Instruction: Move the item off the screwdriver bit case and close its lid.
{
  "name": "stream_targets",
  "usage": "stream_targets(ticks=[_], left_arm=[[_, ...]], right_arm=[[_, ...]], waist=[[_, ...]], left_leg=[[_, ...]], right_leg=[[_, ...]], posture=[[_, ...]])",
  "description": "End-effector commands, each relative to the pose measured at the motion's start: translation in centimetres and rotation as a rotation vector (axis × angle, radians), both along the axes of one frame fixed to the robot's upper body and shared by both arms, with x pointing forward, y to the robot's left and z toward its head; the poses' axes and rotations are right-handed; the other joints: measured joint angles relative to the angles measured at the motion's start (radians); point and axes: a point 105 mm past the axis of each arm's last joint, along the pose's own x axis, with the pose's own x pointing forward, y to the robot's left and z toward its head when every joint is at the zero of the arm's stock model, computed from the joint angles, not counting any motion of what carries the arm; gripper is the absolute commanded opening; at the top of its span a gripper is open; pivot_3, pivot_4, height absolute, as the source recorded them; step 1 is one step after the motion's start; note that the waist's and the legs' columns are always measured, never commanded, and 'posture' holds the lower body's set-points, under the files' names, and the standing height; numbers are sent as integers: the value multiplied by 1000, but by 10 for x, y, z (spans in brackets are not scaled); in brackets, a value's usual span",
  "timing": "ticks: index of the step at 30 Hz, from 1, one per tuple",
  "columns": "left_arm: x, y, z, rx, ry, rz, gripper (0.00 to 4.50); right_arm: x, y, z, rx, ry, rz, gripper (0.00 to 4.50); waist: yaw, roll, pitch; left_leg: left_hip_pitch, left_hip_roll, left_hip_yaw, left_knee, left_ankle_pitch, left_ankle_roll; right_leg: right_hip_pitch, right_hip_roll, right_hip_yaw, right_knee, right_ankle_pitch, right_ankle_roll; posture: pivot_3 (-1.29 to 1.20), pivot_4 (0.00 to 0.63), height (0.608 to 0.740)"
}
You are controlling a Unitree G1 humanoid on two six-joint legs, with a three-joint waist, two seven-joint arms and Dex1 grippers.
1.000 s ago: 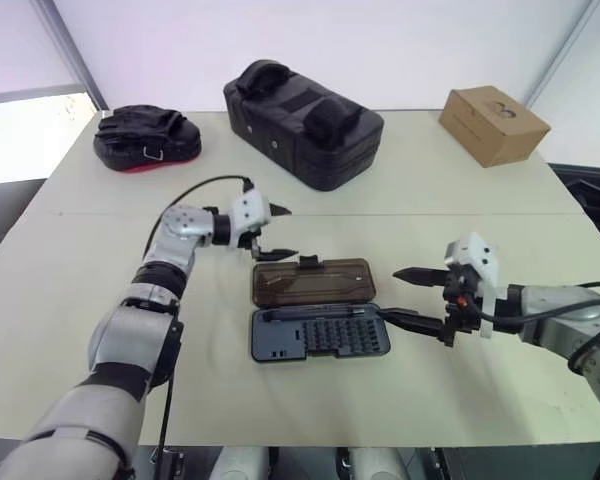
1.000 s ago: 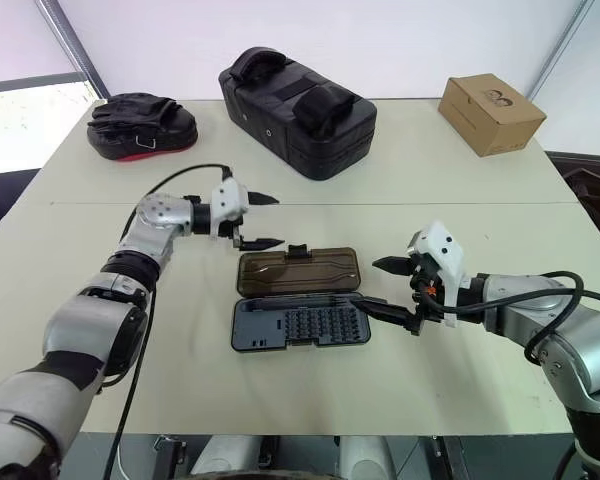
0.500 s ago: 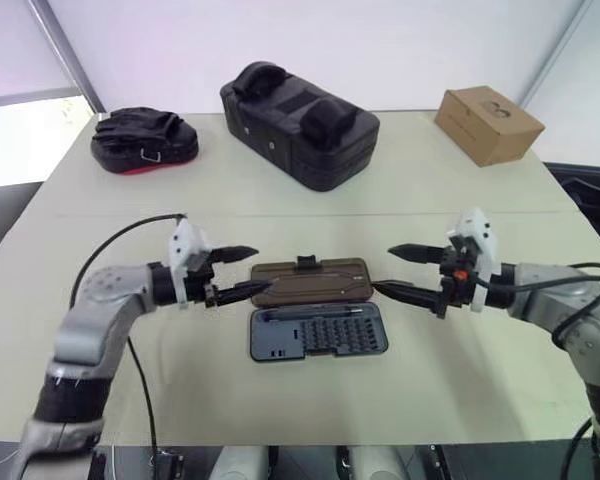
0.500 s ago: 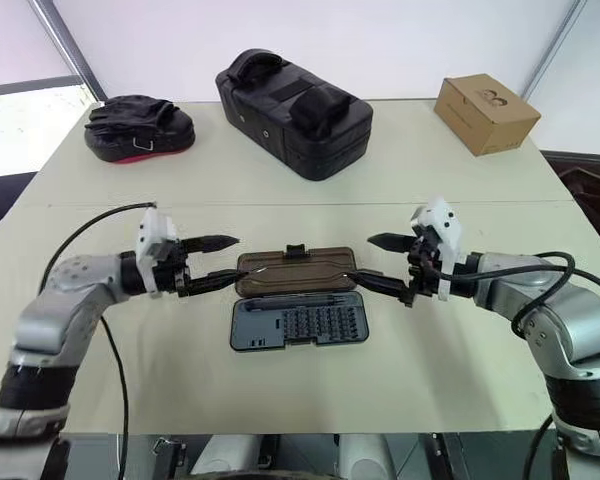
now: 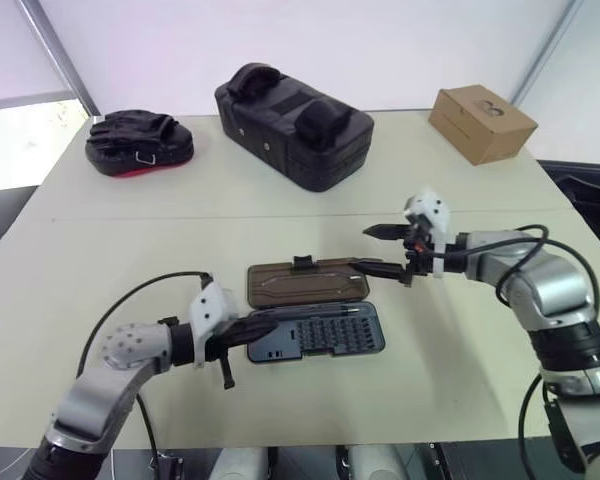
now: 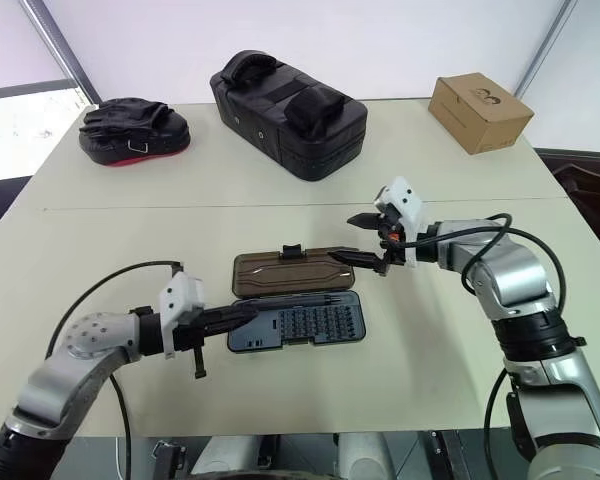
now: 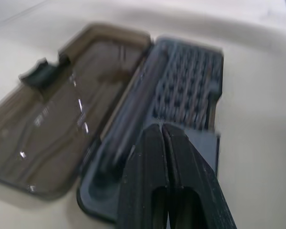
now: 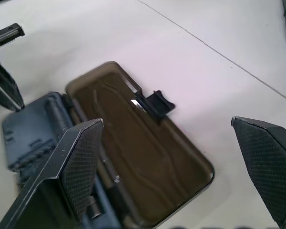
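One screwdriver bit case (image 5: 315, 333) lies open at frame centre on one table (image 5: 100, 250). Its single lid (image 5: 305, 281) lies flat just above the tray, clasp tab uppermost. One left gripper (image 5: 265, 321), lower left of centre, has its two fingers pressed together, grasping nothing, tips at the tray's left end. One right gripper (image 5: 376, 248), right of centre, has its two fingers spread wide, the lower one at the lid's right end. Along the upper edge: one black padded bag (image 5: 293, 124), one black mitt (image 5: 140, 142), one cardboard box (image 5: 482, 123).
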Motion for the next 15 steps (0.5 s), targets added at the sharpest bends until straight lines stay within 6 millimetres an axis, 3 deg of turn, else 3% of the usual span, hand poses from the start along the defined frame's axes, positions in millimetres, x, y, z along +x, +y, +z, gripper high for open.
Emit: stream_targets(ticks=[1, 15], left_arm=[[-13, -7, -9, 36, -1, -70, 45], [-16, -4, -26, 128, 27, -81, 45]], right_arm=[[12, 3, -1, -85, -70, 12, 4500], [50, 11, -31, -364, -95, 14, 4500]], waist=[[0, 0, 0], [-2, 2, -1]], left_leg=[[0, 0, 0, 0, 0, 0], [1, 0, 1, -1, 0, 0]], right_leg=[[0, 0, 0, 0, 0, 0], [0, 0, 0, 0, 0, 0]], posture=[[0, 150, 740], [0, 150, 740]])
